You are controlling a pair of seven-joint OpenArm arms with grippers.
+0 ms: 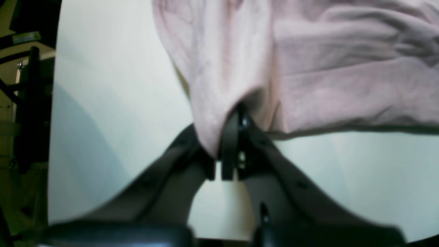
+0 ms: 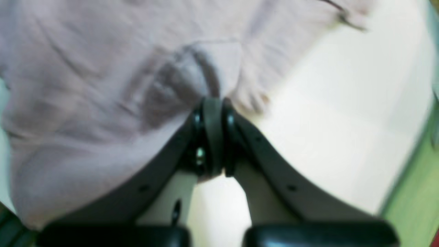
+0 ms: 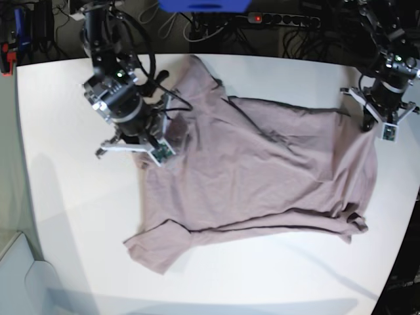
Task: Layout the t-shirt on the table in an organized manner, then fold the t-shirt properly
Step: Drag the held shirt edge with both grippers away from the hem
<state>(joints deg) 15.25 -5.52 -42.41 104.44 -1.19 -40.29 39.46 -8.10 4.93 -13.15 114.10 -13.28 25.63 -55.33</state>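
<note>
The t-shirt (image 3: pixel 262 170) covers the middle of the table (image 3: pixel 72 216); bare white surface lies open along the near edge and on the base view's left side; the right arm (image 3: pixel 121 98) stands over the shirt's left edge; the left arm (image 3: pixel 387 85) blocks the far right corner; cables (image 3: pixel 216 29) crowd behind the far edge.

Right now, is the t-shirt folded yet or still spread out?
Spread out, unfolded. The t-shirt lies open but wrinkled across the table, pinched at opposite edges by the left gripper and right gripper.
</note>
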